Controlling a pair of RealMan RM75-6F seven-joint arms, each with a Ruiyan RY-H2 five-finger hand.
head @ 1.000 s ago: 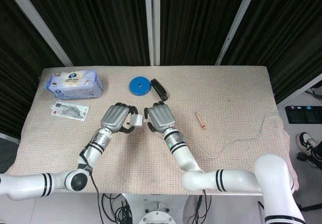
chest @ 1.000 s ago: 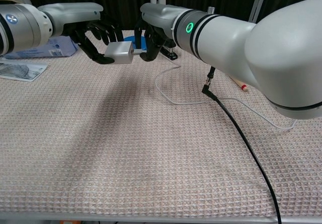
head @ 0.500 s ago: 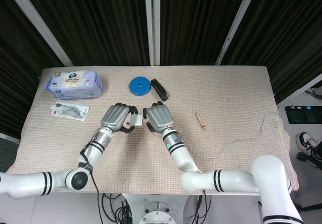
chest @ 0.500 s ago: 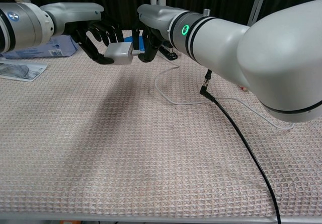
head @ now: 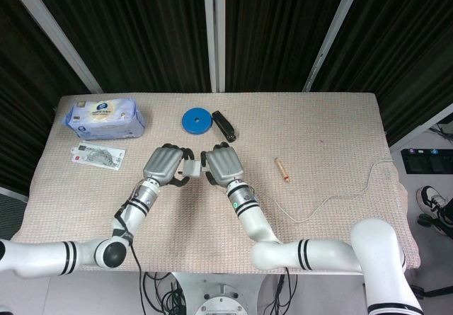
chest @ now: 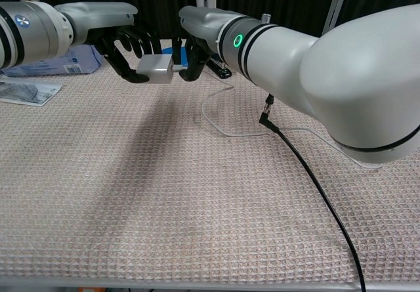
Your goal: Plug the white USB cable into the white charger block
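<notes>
Above the table's middle, the left hand [chest: 125, 52] grips the one white charger block [chest: 156, 68], its long axis running left-right and its port facing right, where the right hand [chest: 191, 54] pinches the single white USB cable [chest: 220, 125] plug against it.

The table [head: 333, 127] wears a beige waffle-weave cloth; the charger block [chest: 157, 68] is white, and the USB cable [chest: 220, 125] trailing from it is a thin white line; the left hand [head: 163, 165] and right hand [head: 225, 165] both show grey backs with black fingers [chest: 126, 45]; the arms are glossy white with black bands, and a green ring glows on the right one. Further back lie a blue disc [head: 197, 121], a black stapler [head: 224, 125], a blue-and-white wipes pack [head: 105, 116], a pale printed packet [head: 98, 156] and a tan stick [head: 282, 169] with a red tip; the backdrop is black curtain with grey posts.
</notes>
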